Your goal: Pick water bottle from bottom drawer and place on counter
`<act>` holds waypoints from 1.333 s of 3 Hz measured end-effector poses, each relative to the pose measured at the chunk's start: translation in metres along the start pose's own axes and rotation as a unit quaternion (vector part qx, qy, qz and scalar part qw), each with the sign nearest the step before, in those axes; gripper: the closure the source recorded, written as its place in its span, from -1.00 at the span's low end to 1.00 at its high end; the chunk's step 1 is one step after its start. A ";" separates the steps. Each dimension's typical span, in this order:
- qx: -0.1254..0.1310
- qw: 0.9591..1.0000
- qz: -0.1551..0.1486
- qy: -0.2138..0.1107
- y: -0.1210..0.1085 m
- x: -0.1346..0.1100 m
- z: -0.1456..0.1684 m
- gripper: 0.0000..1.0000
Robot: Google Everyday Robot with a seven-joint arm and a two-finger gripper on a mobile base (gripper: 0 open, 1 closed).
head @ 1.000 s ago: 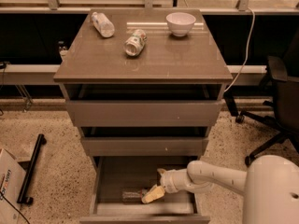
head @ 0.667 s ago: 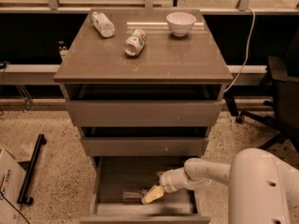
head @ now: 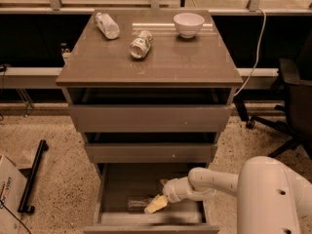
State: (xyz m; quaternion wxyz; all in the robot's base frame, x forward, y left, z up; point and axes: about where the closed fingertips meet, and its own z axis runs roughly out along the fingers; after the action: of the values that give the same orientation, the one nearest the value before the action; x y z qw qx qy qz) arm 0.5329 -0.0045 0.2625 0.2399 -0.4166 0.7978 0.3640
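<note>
Inside the pulled-out grey-brown bottom drawer (head: 122,186), cream-tipped gripper (head: 155,205) right beside the small clear ribbed plastic water bottle (head: 136,203) lying flat, gripper open, not holding it.

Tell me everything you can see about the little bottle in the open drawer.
The water bottle is small, clear plastic with a dark band. It lies on its side on the floor of the pulled-out bottom drawer, near the front. The end effector is down at its right end; whether it touches cannot be told.

arm (head: 214,182): extended left, low | gripper (head: 156,204): angled down-left at arm's end
</note>
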 end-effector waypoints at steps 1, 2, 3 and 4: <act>0.005 1.000 -0.019 -0.017 -0.004 -0.004 0.023 -1.00; 0.017 0.999 -0.036 -0.024 -0.014 0.000 0.050 -1.00; 0.020 0.999 -0.038 -0.022 -0.020 0.007 0.073 -1.00; 0.029 0.999 -0.038 -0.019 -0.030 0.012 0.098 -1.00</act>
State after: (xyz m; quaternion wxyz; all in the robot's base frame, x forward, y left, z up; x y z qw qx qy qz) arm 0.5596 0.0542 0.1815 0.2803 -0.4326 0.7870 0.3390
